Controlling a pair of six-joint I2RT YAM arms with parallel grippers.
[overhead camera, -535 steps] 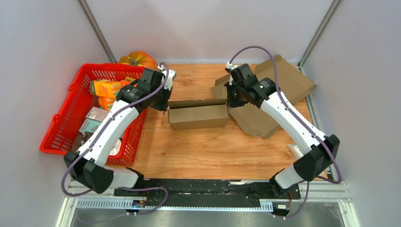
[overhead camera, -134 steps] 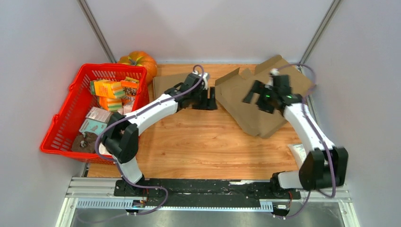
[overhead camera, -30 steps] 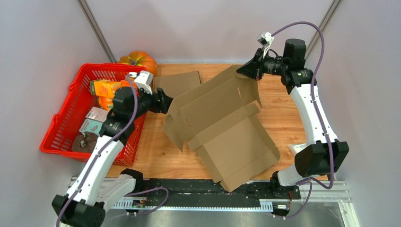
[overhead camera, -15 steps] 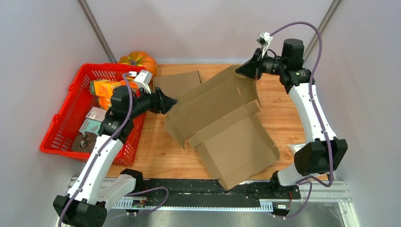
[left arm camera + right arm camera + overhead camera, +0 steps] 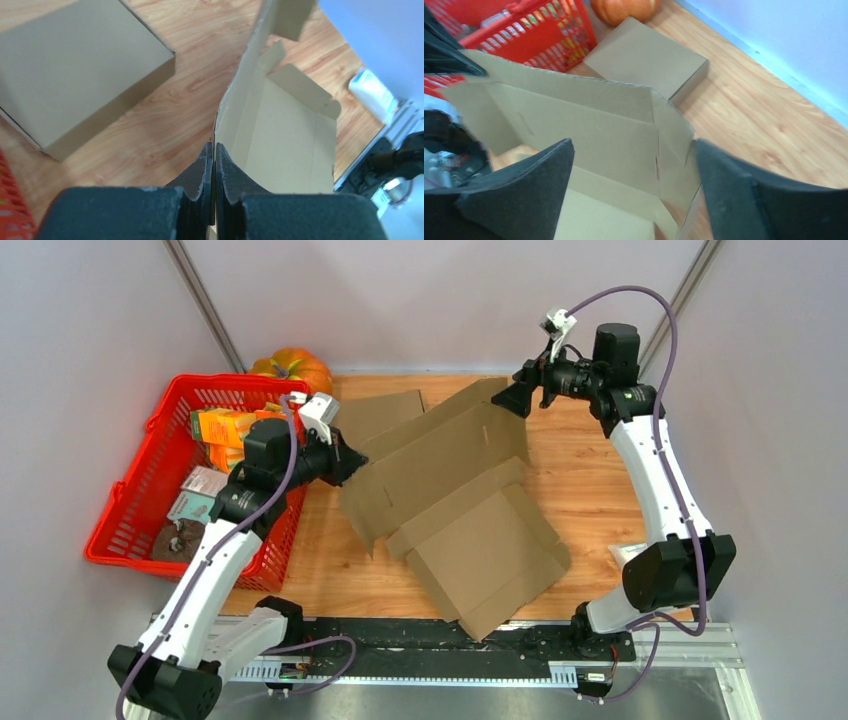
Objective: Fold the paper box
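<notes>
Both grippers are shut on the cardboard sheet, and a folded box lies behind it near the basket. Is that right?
Not quite. Only the left gripper is shut on the cardboard sheet. The right gripper is open, its fingers spread wide on either side of the sheet's far corner, as the right wrist view shows. The folded box does lie behind the sheet near the basket.

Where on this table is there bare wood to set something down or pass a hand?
Widest patch: right side of the table, between the cardboard sheet and the right arm. A smaller strip lies near-left, between the red basket and the sheet. Back-left is crowded: folded box, pumpkin, left gripper shut on the sheet.
</notes>
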